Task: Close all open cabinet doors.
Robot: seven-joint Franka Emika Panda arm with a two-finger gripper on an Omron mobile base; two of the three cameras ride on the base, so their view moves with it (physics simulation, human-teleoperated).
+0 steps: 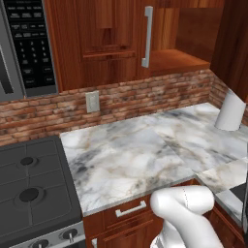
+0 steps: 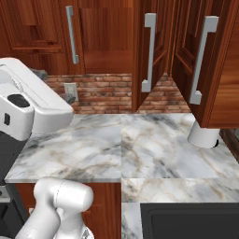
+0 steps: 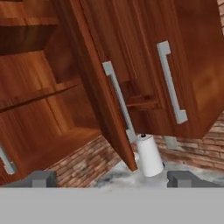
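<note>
Hand view: gripper [image 3: 112, 178] at bottom, 2 dark fingertips [image 3: 40, 178] wide apart, nothing between them, jaws open. Just past them the marble counter [image 3: 118, 177] and a white paper towel roll [image 3: 148, 155] standing upright on it, against the brick backsplash [image 3: 78, 168]. Above the roll, 1 open cabinet door: seen almost edge-on, swung out toward the camera, silver bar handle [image 3: 119, 101] on it; closed door [image 3: 183, 65] to its right, with its own long handle [image 3: 171, 82]. Left of them the bare cabinet interior with wooden shelf [image 3: 39, 94] exposed.

Right base view: white arm [image 2: 60, 205] rises lower left, counter ahead. The 2 doors hang over the counter's right part, middle door [image 2: 151, 51] open, angled out from the wall, and right door closed; roll sits under the right one. Further left, a closed door [image 2: 42, 32] flush with the cabinet front.

Left base view: arm at lower right, stove [image 1: 31, 193] lower left, drawer front [image 1: 128, 210] under counter edge. At the back, microwave [image 1: 26, 46] upper left, wall outlet [image 1: 92, 101] on the brick, closed door beside it, open shelf cavity to its right.
</note>
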